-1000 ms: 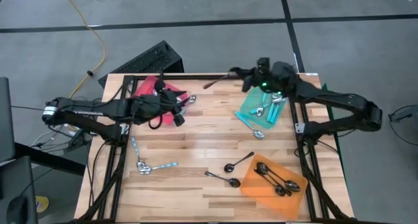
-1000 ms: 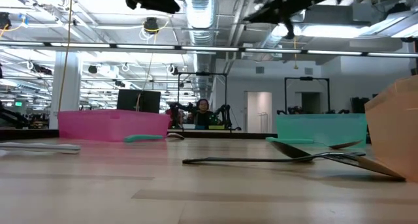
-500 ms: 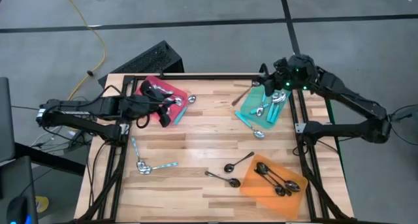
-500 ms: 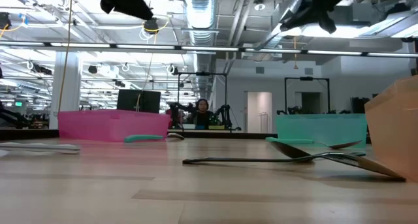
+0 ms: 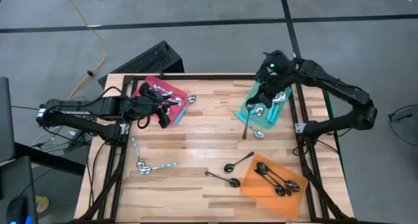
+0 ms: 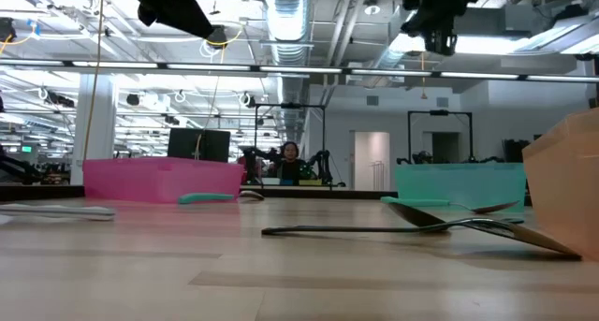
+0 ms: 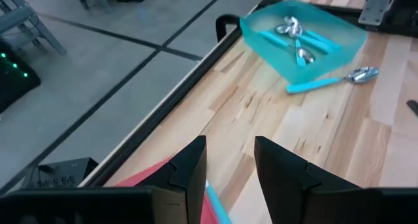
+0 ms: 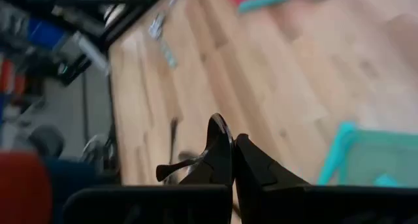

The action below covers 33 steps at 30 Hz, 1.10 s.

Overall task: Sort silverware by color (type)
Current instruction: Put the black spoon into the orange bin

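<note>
While the right gripper (image 5: pixel 260 104) hangs over the translucent teal square tray (image 5: pixel 247 102), its fingers (image 8: pixel 219 160) pinch a dark black spoon (image 5: pixel 247 124) whose handle dangles over the wooden table (image 5: pixel 202 129). Over the red translucent tray (image 5: pixel 171 89), the left gripper (image 5: pixel 157 104) has its fingers (image 7: pixel 189 168) spread apart, holding nothing.

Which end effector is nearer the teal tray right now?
The right one. The right end effector hangs over the teal tray, holding a dark spoon. The left end effector is across the table, over the red tray.
</note>
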### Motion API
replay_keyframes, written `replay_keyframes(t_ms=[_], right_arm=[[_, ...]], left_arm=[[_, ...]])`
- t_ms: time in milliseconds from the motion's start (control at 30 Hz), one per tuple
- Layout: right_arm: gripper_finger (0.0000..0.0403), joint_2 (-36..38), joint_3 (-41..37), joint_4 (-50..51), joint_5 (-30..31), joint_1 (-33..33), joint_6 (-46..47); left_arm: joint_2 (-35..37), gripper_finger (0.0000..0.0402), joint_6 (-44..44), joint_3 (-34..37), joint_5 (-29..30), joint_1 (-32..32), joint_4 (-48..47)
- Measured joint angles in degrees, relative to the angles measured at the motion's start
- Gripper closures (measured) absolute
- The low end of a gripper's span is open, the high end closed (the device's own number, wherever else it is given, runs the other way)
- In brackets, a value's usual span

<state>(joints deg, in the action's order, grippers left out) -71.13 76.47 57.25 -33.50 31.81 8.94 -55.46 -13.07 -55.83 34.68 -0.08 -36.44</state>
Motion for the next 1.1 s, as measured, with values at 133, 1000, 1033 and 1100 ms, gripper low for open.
replay_keyframes(t_ms=[133,1000,1033,1100], right_arm=[[0.0383,-3.3,0.0,3.7,-2.1,-3.1,-3.4],[0.0383,-18.9,0.0,7.3,0.5,-41.6,-8.3],[0.0383,-19.7,0.0,7.1,0.6,-42.5,-8.1],[0.0383,-21.3,0.0,6.2,0.6,-44.2,-7.9]], left_arm=[[0.0,0.0287,-0.9,0.0,0.0,0.0,-1.7],[0.0,0.0287,-3.3,0.7,0.1,0.0,-5.1],[0.0,0.0287,-3.3,0.7,0.1,0.0,-5.2],[0.0,0.0287,-3.4,0.7,0.1,0.0,-5.4]])
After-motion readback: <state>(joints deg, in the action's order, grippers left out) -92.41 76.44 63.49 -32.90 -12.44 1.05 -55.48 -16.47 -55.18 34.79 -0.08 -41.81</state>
